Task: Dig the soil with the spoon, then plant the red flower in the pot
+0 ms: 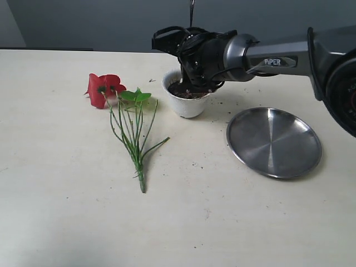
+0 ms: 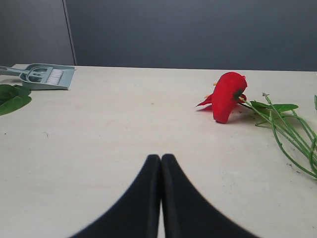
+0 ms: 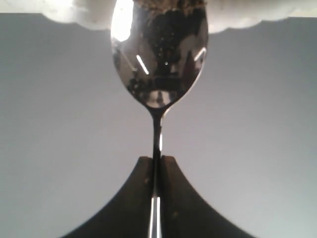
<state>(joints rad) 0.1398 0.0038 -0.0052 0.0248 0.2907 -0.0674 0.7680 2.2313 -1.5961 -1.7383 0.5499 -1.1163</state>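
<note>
Bowl of spoon (image 3: 158, 64) visible, soil (image 1: 191, 94) at its tip; right gripper (image 3: 157, 159) masks much of the pot (image 1: 186, 107) mouth. The right arm reaches in from the right, wrist over pot, fingers clamped on spoon handle. Left gripper (image 2: 160, 157) pressed together, empty, low over table (image 1: 67, 211). Red flower (image 1: 104, 89) lies flat on the table, left of pot.

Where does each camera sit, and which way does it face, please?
Exterior: raised, looking down at pot, red flower and steel plate; right arm shows.
Left wrist: low behind the shut left gripper, facing the red flower.
Right wrist: behind the right gripper clamping the spoon, facing the pot's rim.
Exterior and left wrist share the red flower.
</note>
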